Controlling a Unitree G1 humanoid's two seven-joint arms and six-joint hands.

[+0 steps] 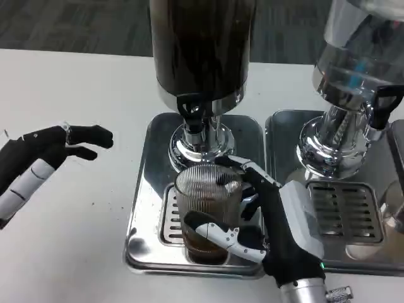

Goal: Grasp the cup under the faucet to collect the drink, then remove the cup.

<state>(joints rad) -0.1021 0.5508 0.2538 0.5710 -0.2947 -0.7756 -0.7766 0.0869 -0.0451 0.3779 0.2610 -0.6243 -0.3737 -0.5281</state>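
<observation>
A clear ribbed cup (207,202) stands on the grate of the steel drip tray (144,208), directly below the black faucet (192,117) of the dark drink dispenser (202,44). Brown drink fills the cup's bottom. My right hand (265,221) grips the cup from the right, thumb across its lower front and fingers curled behind it. My left hand (44,158) hovers over the white table at the far left, fingers apart and pointing right, holding nothing.
A second dispenser (353,69) with clear contents stands at the right on its own steel tray (344,208), its black tap (382,104) close to my right forearm. White tabletop lies between my left hand and the trays.
</observation>
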